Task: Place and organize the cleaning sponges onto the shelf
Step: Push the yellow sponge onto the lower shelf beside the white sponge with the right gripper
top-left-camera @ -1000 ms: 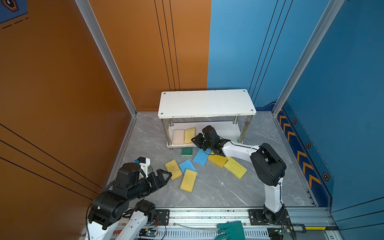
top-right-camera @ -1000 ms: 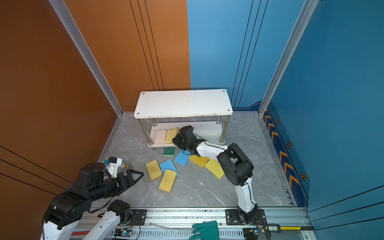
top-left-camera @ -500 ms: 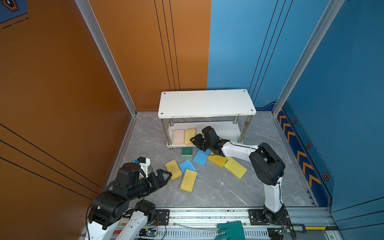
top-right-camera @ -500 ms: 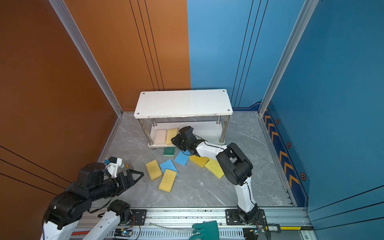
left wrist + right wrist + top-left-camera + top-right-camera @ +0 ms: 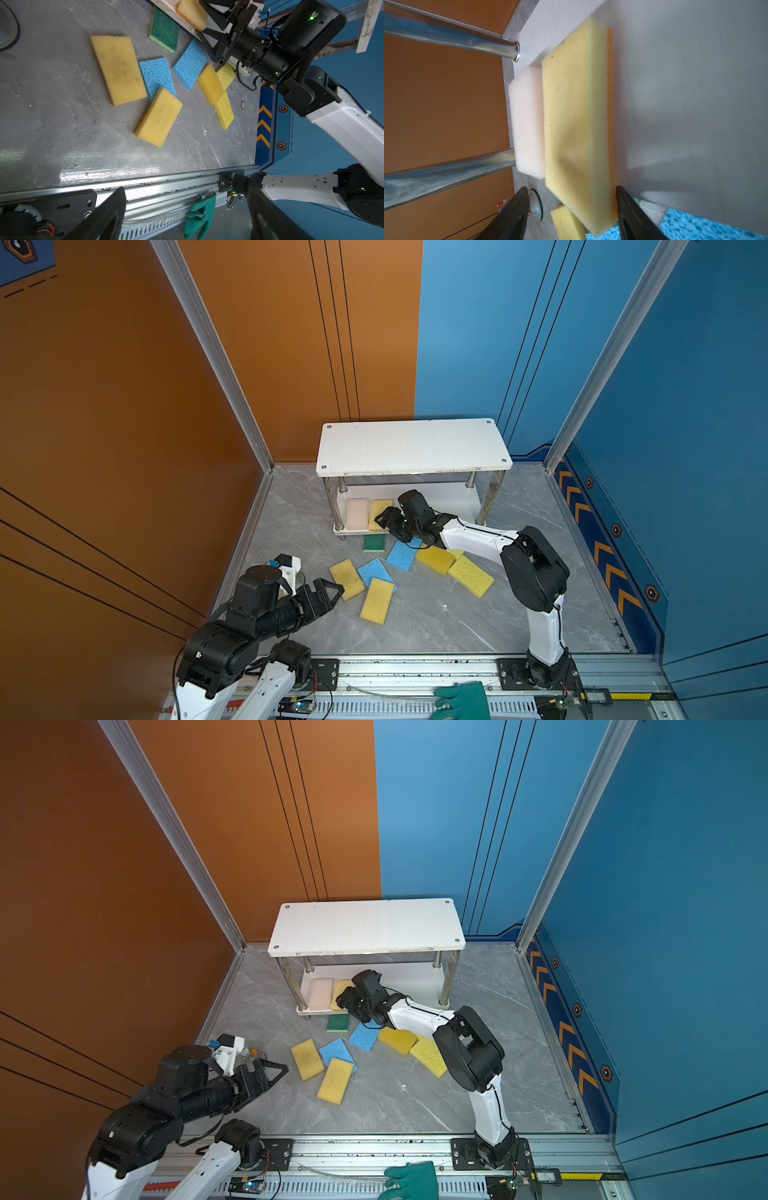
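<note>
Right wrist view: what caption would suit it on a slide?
Open right pincer straddles a yellow sponge lying beside a pink sponge on the lower shelf board.

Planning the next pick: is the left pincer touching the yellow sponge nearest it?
Apart. The left wrist view shows bare floor and the rail between the left pincer and the yellow sponge.

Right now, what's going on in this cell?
The right gripper is at the lower board of the shelf. Its jaws are open on either side of a yellow sponge, which lies there beside the pink sponge. The left gripper hovers open and empty over the floor near the front. The other sponges, yellow, blue and one dark green, lie scattered on the floor in front of the shelf. Nothing is on the shelf's top.
</note>
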